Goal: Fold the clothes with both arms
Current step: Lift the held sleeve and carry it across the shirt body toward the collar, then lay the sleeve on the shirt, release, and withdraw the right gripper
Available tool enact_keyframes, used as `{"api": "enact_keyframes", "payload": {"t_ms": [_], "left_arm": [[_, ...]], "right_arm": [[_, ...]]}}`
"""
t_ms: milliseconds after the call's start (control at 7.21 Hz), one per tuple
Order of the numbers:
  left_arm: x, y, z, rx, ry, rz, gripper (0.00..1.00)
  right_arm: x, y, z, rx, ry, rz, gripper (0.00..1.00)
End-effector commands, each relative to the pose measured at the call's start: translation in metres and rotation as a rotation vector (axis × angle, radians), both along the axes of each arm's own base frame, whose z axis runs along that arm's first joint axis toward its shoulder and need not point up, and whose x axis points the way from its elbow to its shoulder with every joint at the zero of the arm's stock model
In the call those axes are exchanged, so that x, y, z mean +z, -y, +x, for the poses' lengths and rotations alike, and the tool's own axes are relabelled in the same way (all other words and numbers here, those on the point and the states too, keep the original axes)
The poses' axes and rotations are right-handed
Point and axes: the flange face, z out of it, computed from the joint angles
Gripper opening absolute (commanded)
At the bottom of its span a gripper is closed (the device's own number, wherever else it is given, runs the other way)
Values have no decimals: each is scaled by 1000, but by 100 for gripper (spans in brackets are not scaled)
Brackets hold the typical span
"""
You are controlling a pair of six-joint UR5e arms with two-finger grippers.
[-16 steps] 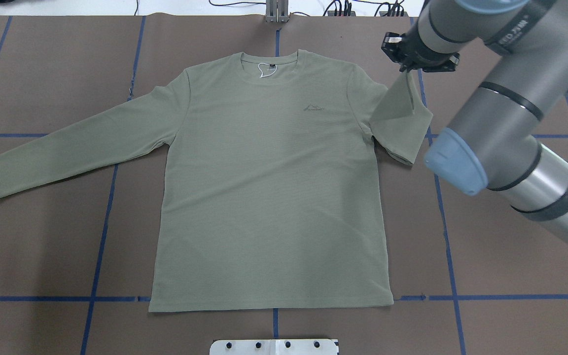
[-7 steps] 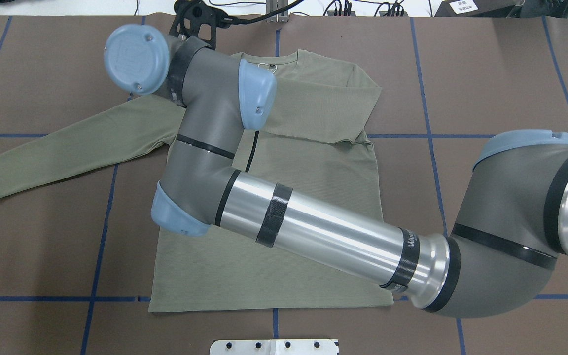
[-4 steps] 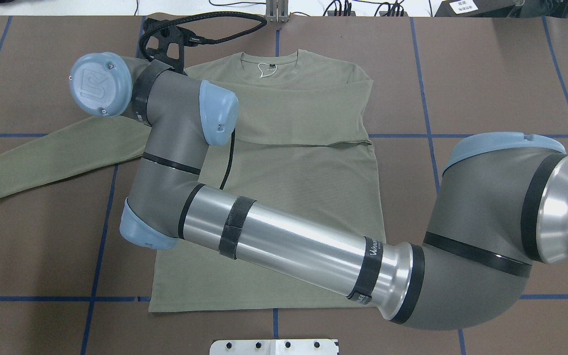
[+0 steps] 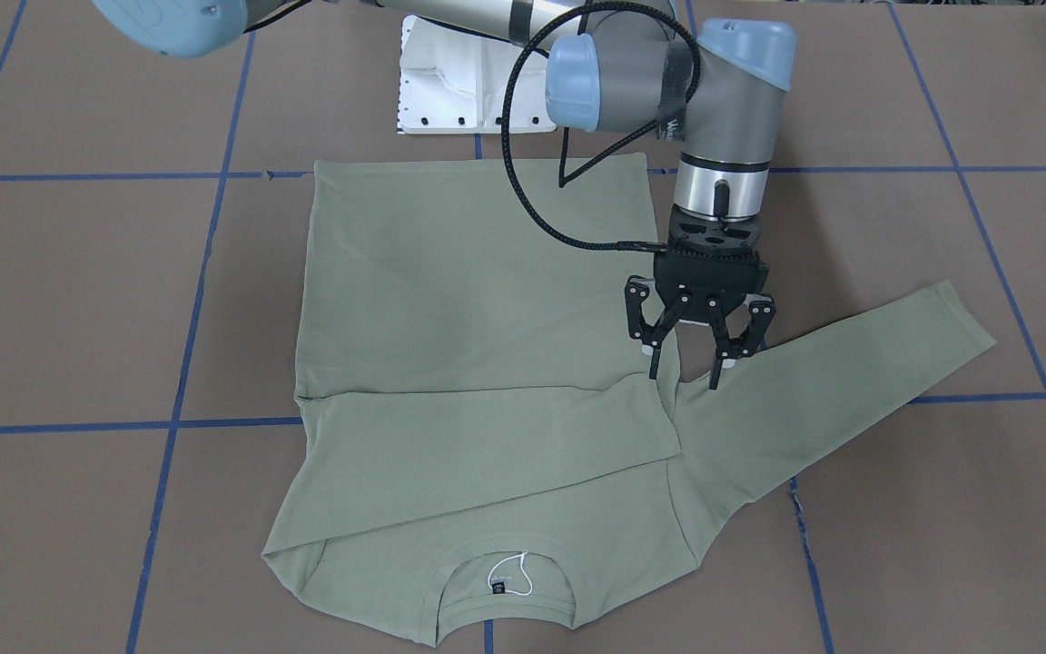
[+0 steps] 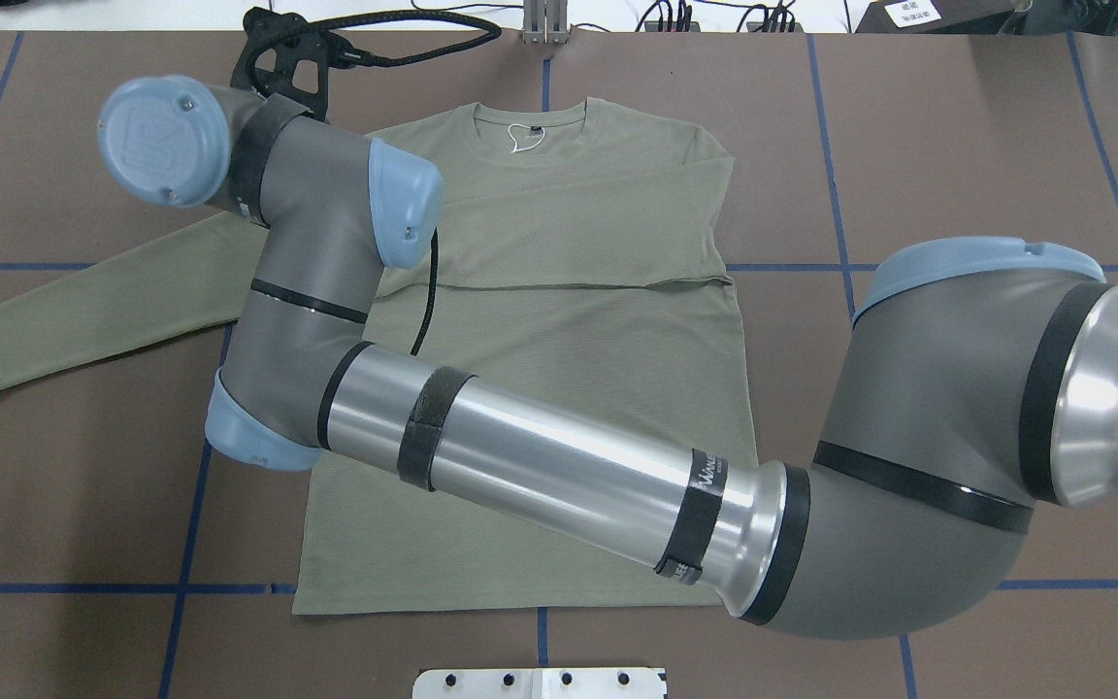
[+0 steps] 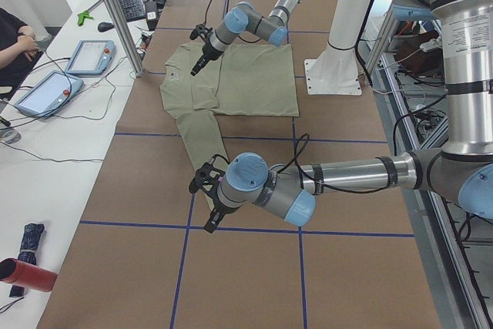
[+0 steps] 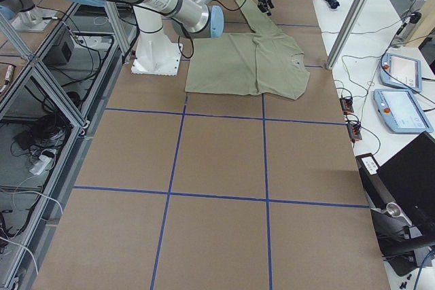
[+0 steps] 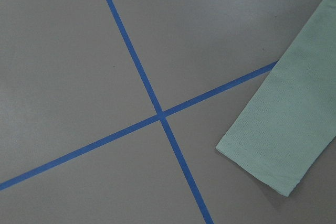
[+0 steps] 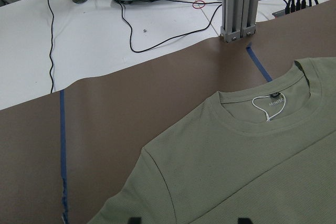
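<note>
A pale sage-green knit long-sleeved shirt (image 4: 450, 300) is spread beneath the released right end effector (image 4: 684, 378); the left end effector's grip cannot be told.

brown tbl (image 5: 957, 146) w/ blue tape grid (image 8: 157, 111) | white pedestal (image 4: 450, 82) | tablets (image 7: 402, 111) on bench

Right arm (image 5: 540, 466) reaches across from its own side into the left half, forearm stretched out nearly level and wrist (image 4: 723, 191) angled down. The right end effector (image 4: 683, 377) points downward, its two fingers (image 4: 652, 361) spread apart and holding nothing. Left arm (image 6: 347, 175) extends low and almost level, the left end effector (image 6: 205, 206) angled downward. Whether it is spread or closed cannot be told.
</note>
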Motion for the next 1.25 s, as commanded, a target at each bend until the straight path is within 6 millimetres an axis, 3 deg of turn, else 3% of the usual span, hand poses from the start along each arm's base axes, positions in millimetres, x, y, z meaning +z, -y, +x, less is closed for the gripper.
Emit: {"api": "enact_keyframes", "payload": {"t_ms": [0, 277, 416, 555, 693, 832, 1109], "left_arm": [[-4, 6, -1, -20, 8, 11, 100], [-37, 12, -1, -29, 8, 224, 100], [-44, 10, 0, -43, -7, 262, 100], [-54, 12, 3, -59, -39, 257, 100], [-48, 11, 10, -52, -45, 241, 100], [-45, 8, 15, -47, -47, 226, 100], [-31, 8, 66, -22, 36, 222, 100]], "right_arm": [[10, 67, 61, -84, 35, -106, 100], [75, 105, 171, -227, -51, -110, 100], [103, 118, 212, -292, -51, -121, 100], [148, 129, 253, -343, -68, -105, 100], [209, 124, 306, -435, -91, -52, 100], [270, 105, 377, -513, -92, -5, 100], [365, 71, 476, -650, -117, 56, 100]]}}
